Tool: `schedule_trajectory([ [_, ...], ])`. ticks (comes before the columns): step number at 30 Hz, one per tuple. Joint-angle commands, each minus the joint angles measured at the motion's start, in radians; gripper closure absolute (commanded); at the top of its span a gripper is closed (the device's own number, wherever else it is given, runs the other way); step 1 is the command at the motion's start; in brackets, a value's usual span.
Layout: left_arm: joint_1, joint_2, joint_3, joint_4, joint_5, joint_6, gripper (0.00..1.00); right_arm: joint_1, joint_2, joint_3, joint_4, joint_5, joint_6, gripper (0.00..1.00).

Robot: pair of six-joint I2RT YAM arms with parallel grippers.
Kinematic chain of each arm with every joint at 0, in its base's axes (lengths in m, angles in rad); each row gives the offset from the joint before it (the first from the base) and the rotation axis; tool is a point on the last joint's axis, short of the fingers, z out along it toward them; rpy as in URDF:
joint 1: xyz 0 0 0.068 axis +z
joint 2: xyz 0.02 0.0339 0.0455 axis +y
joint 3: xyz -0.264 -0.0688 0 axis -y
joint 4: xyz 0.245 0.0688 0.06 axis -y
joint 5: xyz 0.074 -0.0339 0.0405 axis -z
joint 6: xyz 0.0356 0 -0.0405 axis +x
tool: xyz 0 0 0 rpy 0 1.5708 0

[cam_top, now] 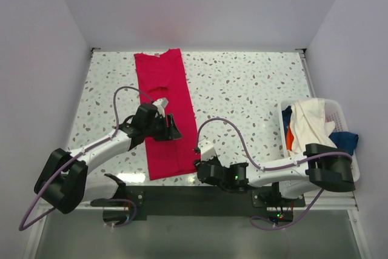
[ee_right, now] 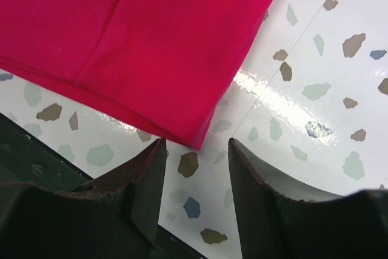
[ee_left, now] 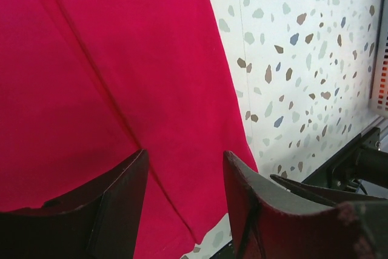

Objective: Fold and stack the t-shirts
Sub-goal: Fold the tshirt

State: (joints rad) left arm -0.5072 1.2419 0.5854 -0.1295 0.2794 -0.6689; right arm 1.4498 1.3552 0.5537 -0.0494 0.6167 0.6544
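Table (cam_top: 254, 89) with red shirt (cam_top: 173, 153) flat on it, folded to a long narrow band, left of centre. Runs from far edge almost to near edge. Left gripper (ee_left: 185, 156) low over the band's middle, toward its right side; fingers moderately apart, clasping nothing, red cloth showing through the gap. Right gripper (ee_right: 197, 147) at the band's near right corner, over bare table; fingers likewise apart and empty, corner just ahead of the tips, not between them. White shirt (cam_top: 309, 122), blue shirt (cam_top: 345, 141) and orange shirt (cam_top: 290, 141) heaped in basket (cam_top: 339, 110) at table's right edge, well apart from red shirt; white on top.
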Motion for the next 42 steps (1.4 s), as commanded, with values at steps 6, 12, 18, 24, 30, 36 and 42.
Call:
schedule_trajectory([
  [6, -0.037, 0.045, 0.05, 0.041, 0.032, 0.017, 0.44, 0.029, 0.035, -0.008, 0.177, 0.152, 0.025, 0.51],
  [12, -0.051, 0.05, 0.053, 0.031, 0.027, 0.017, 0.45, 0.041, 0.055, -0.006, 0.161, 0.175, 0.045, 0.51],
  [18, -0.063, 0.059, 0.056, 0.01, 0.011, 0.022, 0.46, 0.043, 0.05, -0.02, 0.146, 0.178, 0.059, 0.52],
  [24, -0.074, 0.054, 0.053, -0.002, 0.0, 0.014, 0.47, 0.058, 0.012, -0.046, 0.146, 0.166, 0.068, 0.51],
  [30, -0.094, 0.079, 0.071, 0.001, -0.003, 0.012, 0.48, 0.063, 0.013, -0.077, 0.178, 0.172, 0.067, 0.51],
  [36, -0.111, 0.097, 0.082, 0.005, -0.006, 0.006, 0.48, 0.063, 0.042, -0.078, 0.232, 0.19, 0.05, 0.51],
  [42, -0.129, 0.103, 0.085, 0.005, -0.011, 0.003, 0.49, 0.061, 0.076, -0.067, 0.258, 0.199, 0.05, 0.51],
])
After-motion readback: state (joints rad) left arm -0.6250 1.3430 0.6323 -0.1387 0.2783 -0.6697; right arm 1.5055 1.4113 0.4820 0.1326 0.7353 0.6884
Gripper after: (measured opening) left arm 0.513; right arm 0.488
